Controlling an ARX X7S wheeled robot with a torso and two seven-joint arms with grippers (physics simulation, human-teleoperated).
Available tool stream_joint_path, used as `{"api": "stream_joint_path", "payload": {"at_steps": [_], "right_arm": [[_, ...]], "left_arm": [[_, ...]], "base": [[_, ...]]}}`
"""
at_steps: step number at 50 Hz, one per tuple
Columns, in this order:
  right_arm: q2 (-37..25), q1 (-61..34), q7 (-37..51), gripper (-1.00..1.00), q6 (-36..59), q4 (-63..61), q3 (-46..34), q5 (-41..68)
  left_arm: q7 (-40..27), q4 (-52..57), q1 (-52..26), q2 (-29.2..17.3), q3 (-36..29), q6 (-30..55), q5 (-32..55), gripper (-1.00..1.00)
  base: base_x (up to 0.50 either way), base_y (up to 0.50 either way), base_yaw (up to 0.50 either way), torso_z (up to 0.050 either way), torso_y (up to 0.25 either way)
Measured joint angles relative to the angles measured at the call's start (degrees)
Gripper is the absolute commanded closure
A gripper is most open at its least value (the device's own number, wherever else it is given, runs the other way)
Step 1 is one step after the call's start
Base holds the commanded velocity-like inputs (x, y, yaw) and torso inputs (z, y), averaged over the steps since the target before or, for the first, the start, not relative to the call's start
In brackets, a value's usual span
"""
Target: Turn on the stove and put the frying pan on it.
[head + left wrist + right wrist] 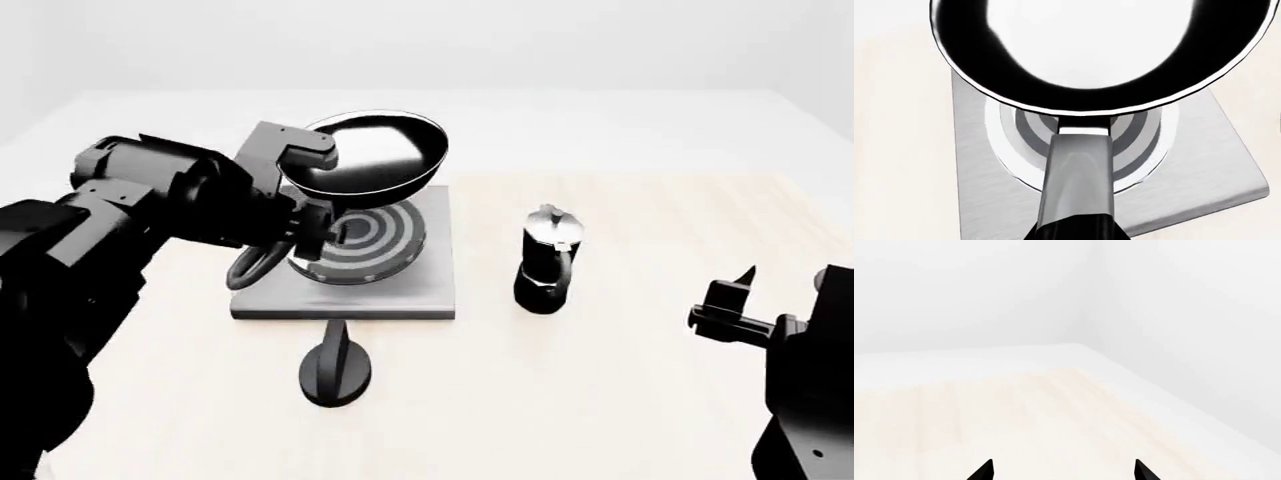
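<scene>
I have the frying pan (371,155) up in the air on the left arm, tilted, its bowl hanging over the far part of the stove (350,268) and not touching the plate. In the head view the left gripper (304,222) sits low behind the pan, over the near-left part of the burner, and its bulk hides the handle there. The left wrist view makes it plainer: the long grey handle (1076,177) runs straight out from under the camera, its near end disappearing into a dark clamp at the picture's edge, so I read the left fingers as pinched on the handle, though the fingertips themselves are out of sight. Past the handle I see the pale shiny inside of the pan (1101,45) with its thin light rim, and under it the concentric rings of the burner (1134,145) on the grey square plate.

The black knob (336,365) stands upright on the table (627,400) just in front of the stove's near edge, apart from it. The moka pot (549,258) stands to the right of the stove, near but clear of it.

My right gripper (774,295) is held well off to the right above the table, fingers (984,471) spread wide with nothing between them; its wrist camera shows only bare pale tabletop and white walls
</scene>
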State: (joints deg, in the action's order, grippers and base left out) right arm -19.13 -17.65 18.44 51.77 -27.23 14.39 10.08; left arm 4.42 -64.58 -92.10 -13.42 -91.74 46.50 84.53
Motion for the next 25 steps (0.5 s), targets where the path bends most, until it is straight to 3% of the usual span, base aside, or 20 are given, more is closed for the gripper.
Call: {"api": "stream_joint_path", "payload": {"at_steps": [11,25], "right_arm": [[0.0,0.1,0.0,-1.0,-0.5,0.4,0.0,0.2],[-0.1,0.2,0.1,-1.0,-0.7,0.5,-0.1,0.4]], "left_arm": [[3.4,-6.8,3.9,3.7,0.4,-1.5,-4.3,1.0],[3.0,-9.7,7.0,4.1,8.4,-1.2,-12.2,1.0]], "base": [[0.0,0.0,0.0,0.001,0.001],[0.0,0.0,0.0,0.0,0.001]]}}
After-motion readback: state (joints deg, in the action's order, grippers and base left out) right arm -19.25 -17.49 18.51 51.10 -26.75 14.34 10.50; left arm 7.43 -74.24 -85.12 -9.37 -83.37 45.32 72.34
